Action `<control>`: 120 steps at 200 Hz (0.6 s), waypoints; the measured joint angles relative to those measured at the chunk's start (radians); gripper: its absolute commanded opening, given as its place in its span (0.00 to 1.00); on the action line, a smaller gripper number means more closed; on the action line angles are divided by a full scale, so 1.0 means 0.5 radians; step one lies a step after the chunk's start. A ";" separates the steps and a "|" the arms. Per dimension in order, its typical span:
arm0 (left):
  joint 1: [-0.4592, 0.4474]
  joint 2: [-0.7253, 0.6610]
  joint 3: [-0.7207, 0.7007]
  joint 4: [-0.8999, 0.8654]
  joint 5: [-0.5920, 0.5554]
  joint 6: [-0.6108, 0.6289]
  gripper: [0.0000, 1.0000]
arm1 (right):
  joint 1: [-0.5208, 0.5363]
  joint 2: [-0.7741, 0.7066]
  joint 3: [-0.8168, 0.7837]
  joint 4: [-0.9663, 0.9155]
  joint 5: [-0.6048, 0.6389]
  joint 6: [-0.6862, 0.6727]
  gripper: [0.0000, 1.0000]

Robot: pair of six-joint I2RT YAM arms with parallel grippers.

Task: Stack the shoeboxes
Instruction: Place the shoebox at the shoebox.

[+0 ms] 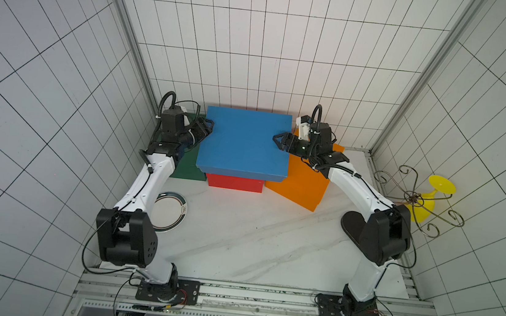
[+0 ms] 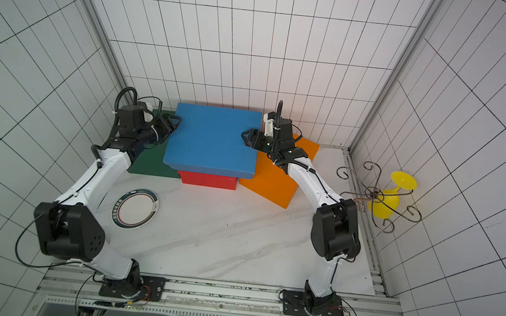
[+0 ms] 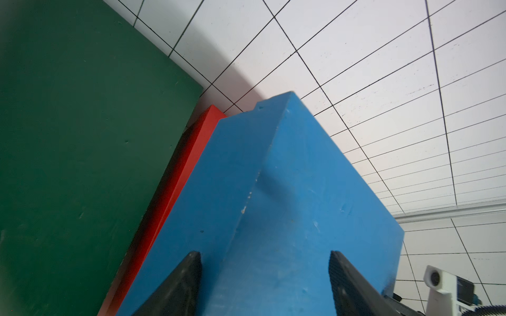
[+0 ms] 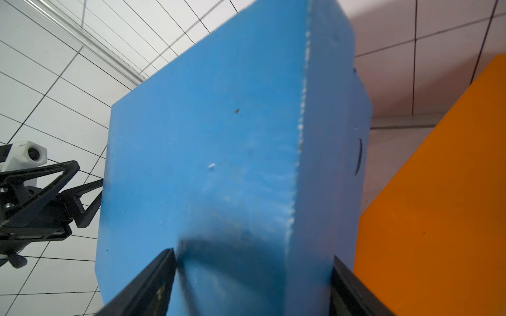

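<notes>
At 8 o'clock on the marble table (image 1: 253,229), nearest the arm bases, lies a round plate (image 1: 169,211). Off the table's edge at 3 o'clock stand a wire stand (image 1: 414,199) and a yellow goblet (image 1: 441,185).

Farther back, both arms reach toward 12 o'clock. The left gripper (image 1: 211,124) sits at the 9 o'clock edge of the blue box (image 1: 245,145), and the right gripper (image 1: 276,138) at its 3 o'clock edge. In the wrist views, each pair of fingers (image 3: 186,281) (image 4: 153,279) is released, spread wide around the box's edge.

At 12 o'clock the blue box rests on the red box (image 1: 234,183), overhanging it. The green box (image 1: 188,165) lies on the table just beside them at 11 o'clock. The orange box (image 1: 300,183) lies skewed at 1 o'clock.
</notes>
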State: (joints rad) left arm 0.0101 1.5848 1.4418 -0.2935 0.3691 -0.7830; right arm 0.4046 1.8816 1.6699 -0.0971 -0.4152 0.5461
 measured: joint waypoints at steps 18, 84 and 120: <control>0.010 0.090 0.043 0.040 0.045 -0.031 0.83 | -0.031 0.110 0.062 0.006 -0.044 0.022 0.89; 0.163 0.151 0.017 0.202 0.341 -0.181 0.85 | -0.127 0.203 0.167 0.014 -0.145 0.025 0.99; 0.330 -0.029 -0.101 0.168 0.387 -0.183 0.71 | -0.211 0.069 0.159 0.002 -0.089 -0.026 0.96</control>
State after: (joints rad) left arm 0.1753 1.5703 1.3911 -0.2096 0.5625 -0.8745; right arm 0.2989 1.9160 1.7496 -0.0959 -0.4599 0.5331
